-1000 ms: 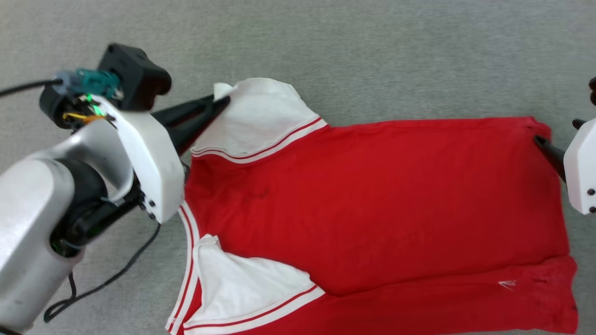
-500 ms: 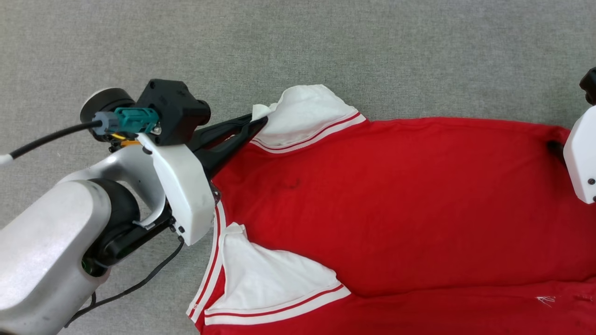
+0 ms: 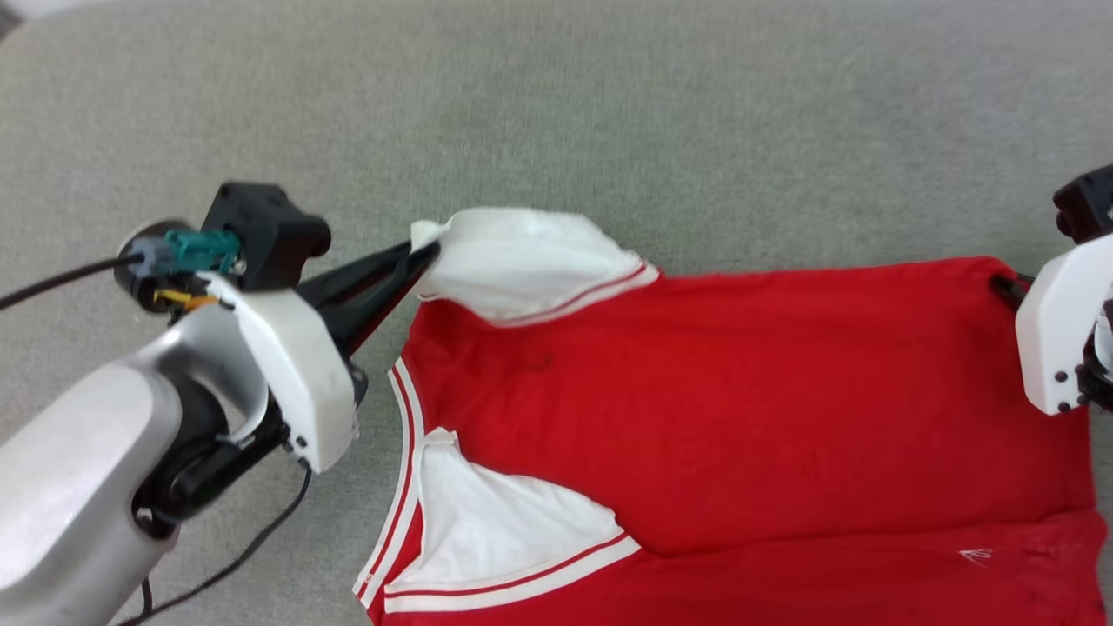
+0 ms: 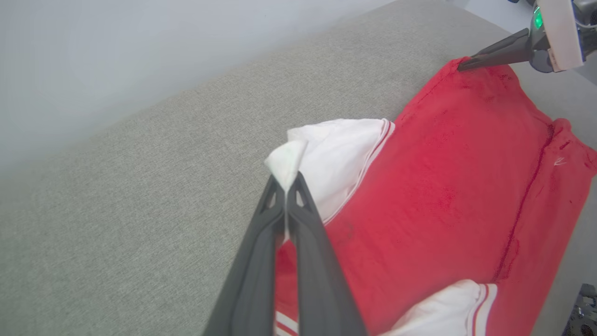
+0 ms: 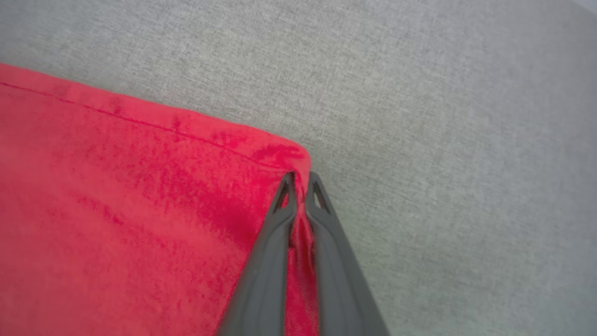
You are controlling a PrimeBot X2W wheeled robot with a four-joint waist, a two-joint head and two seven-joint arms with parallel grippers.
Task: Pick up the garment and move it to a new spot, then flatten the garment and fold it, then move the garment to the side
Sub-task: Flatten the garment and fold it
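Note:
The red garment (image 3: 748,400) lies spread across a grey fabric surface, its plain red side up, with white sleeves and red-white striped trim at the left. My left gripper (image 3: 426,252) is shut on the tip of the far white sleeve (image 3: 522,261), lifting it slightly; the left wrist view shows the white fabric (image 4: 287,161) pinched between the fingers (image 4: 303,219). My right gripper (image 3: 1000,283) is shut on the garment's far right hem corner, and in the right wrist view its fingers (image 5: 322,219) clamp red cloth (image 5: 140,210). No lettering shows.
The grey fabric surface (image 3: 609,113) stretches beyond the garment's far edge. A black cable (image 3: 235,561) hangs under my left forearm. A pale wall (image 4: 116,56) rises behind the surface in the left wrist view.
The camera has shifted. My left gripper stays shut on the garment, my right gripper has closed on it, and the far edge has been drawn outward; the far white sleeve now bulges up from the surface.

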